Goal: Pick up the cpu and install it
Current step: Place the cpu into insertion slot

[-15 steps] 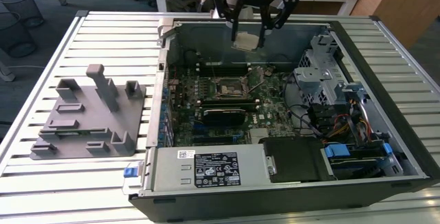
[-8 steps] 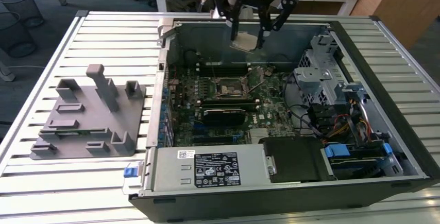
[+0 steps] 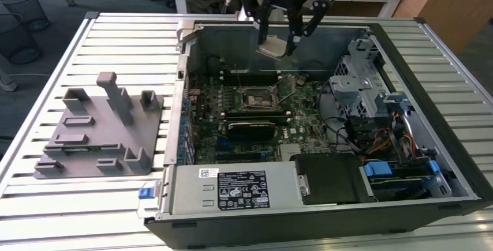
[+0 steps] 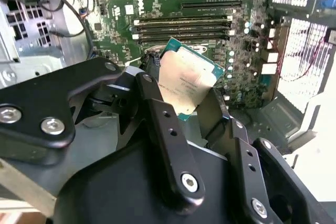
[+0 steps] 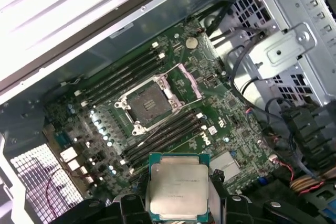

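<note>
The cpu (image 5: 177, 188) is a flat square chip with a silvery top and a green rim. My gripper (image 3: 277, 48) is shut on the cpu (image 3: 273, 48) and holds it in the air above the far part of the open computer case (image 3: 454, 164). In the second wrist view the black fingers (image 4: 152, 103) clamp the cpu (image 4: 186, 77) by two opposite edges. The empty socket (image 5: 148, 102) on the green motherboard lies below with its frame and lever swung open. In the exterior view the socket (image 3: 257, 97) sits nearer the camera than the gripper.
A grey plastic fixture (image 3: 100, 130) with upright blocks stands on the slatted table at the exterior view's left. Inside the case, memory slots (image 5: 123, 77) flank the socket, a metal drive cage (image 3: 358, 83) and cables fill the exterior view's right, and a power supply (image 3: 231, 190) lies at the front.
</note>
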Controlling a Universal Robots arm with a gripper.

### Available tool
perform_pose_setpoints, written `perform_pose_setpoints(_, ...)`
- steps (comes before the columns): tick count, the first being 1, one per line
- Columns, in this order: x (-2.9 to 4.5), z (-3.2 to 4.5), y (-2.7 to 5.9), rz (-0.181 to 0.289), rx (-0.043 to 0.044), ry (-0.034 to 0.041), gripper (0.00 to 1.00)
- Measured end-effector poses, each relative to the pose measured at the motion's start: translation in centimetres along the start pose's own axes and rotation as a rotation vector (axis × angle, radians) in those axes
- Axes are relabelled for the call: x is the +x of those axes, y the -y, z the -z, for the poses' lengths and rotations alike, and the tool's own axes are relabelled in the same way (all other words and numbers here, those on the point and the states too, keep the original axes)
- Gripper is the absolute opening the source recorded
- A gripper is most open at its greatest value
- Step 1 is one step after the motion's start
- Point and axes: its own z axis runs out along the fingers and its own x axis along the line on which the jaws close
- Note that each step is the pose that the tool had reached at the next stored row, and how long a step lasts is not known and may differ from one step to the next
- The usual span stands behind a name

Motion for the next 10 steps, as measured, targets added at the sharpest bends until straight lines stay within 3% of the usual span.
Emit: perform_pose_setpoints(10, 0.00, -0.17, -0.01, -0.172, 0.0041, -0.0086, 0.53)
